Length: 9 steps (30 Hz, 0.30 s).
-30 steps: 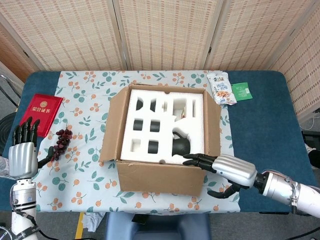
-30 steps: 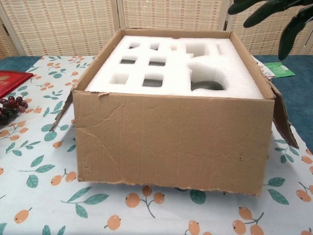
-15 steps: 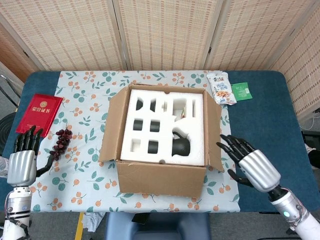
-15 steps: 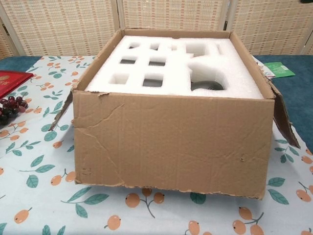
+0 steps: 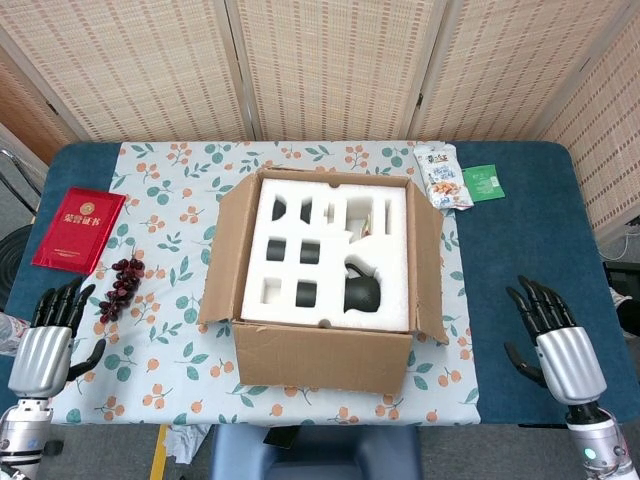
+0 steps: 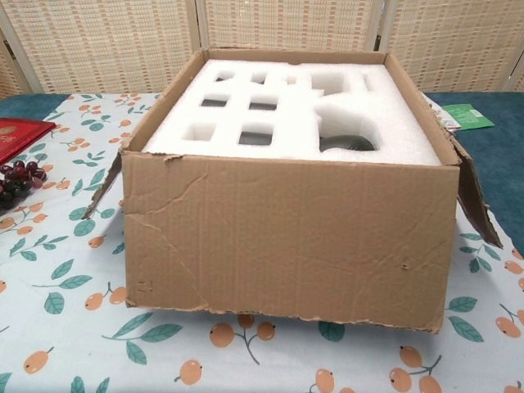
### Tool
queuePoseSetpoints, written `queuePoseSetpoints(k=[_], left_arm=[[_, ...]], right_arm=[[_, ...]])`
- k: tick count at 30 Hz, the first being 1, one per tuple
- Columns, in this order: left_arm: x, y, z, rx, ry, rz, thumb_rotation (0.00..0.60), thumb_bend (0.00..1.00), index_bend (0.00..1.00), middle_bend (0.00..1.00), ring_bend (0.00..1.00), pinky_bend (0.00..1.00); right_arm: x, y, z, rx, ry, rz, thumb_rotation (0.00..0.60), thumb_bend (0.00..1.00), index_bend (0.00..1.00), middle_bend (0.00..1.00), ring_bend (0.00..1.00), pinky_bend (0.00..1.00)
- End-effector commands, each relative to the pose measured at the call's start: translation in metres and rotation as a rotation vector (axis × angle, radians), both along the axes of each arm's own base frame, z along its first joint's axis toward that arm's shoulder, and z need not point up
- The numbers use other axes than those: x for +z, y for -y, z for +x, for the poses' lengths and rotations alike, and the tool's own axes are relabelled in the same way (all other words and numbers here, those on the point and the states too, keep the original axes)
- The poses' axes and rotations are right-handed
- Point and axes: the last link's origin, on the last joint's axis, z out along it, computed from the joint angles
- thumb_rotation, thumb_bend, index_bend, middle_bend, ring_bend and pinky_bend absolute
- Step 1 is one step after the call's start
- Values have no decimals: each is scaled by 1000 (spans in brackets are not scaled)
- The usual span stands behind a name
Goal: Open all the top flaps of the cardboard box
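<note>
At the far left of the head view, the left hand [image 5: 45,345] is hovering at the near-left corner of the surface [image 5: 530,250], its dark fingers spread apart and holding nothing. Just beyond it a red booklet [image 5: 79,228] is lying flat, partly on the blue surface and partly on the patterned cloth [image 5: 165,330]. A bunch of dark grapes [image 5: 121,286] is sitting on the cloth just beside the booklet's near corner, just to the right of the left hand's fingertips.

In the middle, the cardboard box [image 5: 320,355] is resting on the cloth with its top open. The left flap [image 5: 222,255] is leaning outward, and the right flap [image 5: 428,270] is hanging down and out along the box's right side. Inside, a white foam insert [image 5: 330,262] is filling the box, with dark objects sitting in several of its cut-outs; the largest, a black teapot [image 5: 362,295], is lying toward the near right.

Beyond the box's far-right corner, a snack packet [image 5: 442,176] is lying at the cloth's edge, and a small green packet [image 5: 483,184] is lying just beside it on the blue surface.

At the far right, the right hand [image 5: 553,340] is hovering over the near-right part of the surface, well apart from the box, fingers splayed wide and gripping nothing.
</note>
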Motion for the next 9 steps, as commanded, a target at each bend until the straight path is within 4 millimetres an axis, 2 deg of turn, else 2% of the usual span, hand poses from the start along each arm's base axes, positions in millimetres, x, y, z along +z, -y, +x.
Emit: queuePoseSetpoints(k=[1, 9], left_arm=[[-4, 16, -12, -22, -20, -23, 600, 408, 0, 0, 0, 0], [-2, 19, -18, -18, -32, -35, 600, 408, 0, 0, 0, 0]], right_arm=[[-1, -3, -5, -18, -11, 7, 600, 428, 0, 0, 0, 94], [-1, -4, -5, -33, 10, 46, 600, 429, 0, 0, 0, 94]])
